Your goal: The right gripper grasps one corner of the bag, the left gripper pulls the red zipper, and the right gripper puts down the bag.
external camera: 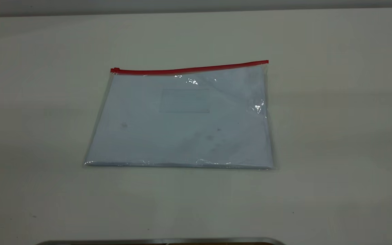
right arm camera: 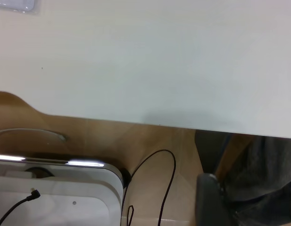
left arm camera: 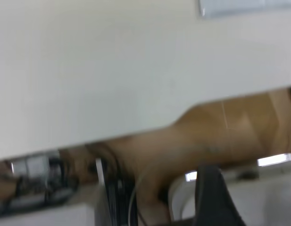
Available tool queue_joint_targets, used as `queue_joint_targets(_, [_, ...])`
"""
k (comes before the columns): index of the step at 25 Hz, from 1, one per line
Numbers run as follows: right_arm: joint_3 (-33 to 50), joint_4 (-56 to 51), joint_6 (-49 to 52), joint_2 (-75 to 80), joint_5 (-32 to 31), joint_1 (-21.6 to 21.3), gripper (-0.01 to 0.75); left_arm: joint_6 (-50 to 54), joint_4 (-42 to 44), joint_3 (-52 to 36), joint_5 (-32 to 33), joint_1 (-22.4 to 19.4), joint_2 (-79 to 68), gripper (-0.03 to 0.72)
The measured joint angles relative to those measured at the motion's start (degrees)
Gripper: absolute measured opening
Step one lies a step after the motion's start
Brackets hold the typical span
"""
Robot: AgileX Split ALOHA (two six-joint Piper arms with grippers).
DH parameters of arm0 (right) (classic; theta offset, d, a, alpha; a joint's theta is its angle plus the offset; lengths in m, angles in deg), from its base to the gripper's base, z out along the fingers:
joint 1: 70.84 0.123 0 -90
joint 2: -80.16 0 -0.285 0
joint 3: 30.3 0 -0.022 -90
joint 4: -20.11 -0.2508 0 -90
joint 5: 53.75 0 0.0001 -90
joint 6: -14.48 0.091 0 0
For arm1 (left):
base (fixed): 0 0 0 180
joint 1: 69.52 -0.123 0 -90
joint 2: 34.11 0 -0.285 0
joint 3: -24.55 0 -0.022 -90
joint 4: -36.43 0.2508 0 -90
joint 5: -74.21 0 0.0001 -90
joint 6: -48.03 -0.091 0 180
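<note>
Tabletop (external camera: 335,136), pale and broad, carried the bag (external camera: 182,126) lying flat near its middle, white paper showing through the clear plastic and a faint label pocket (external camera: 185,100) on its face. Along the bag's far long edge ran the red zipper (external camera: 189,69), its slider tab (external camera: 115,70) at the left end; the corner (external camera: 266,63) at the right end lay untouched. Neither the left claw nor the right claw appeared in the exterior view; the left was open and the right partly open. Each wrist view caught a bag corner on the tabletop.
</note>
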Motion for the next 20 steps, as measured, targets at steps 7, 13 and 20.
queue_joint_targets(7, [0.0, 0.0, 0.0, 0.0, 0.0, 0.0, 0.436, 0.11, -0.05, 0.0, 0.44, 0.0, 12.71, 0.468])
queue_joint_targets(13, [0.0, -0.2, 0.0, -3.09, 0.0, -0.96, 0.435, 0.17, -0.05, 0.0, 1.05, 0.0, 19.46, 0.468])
queue_joint_targets(20, [0.0, -0.2, 0.0, -21.84, -0.53, -4.81, 0.435, 0.17, -0.05, 0.0, 1.42, 0.0, 20.78, 0.468])
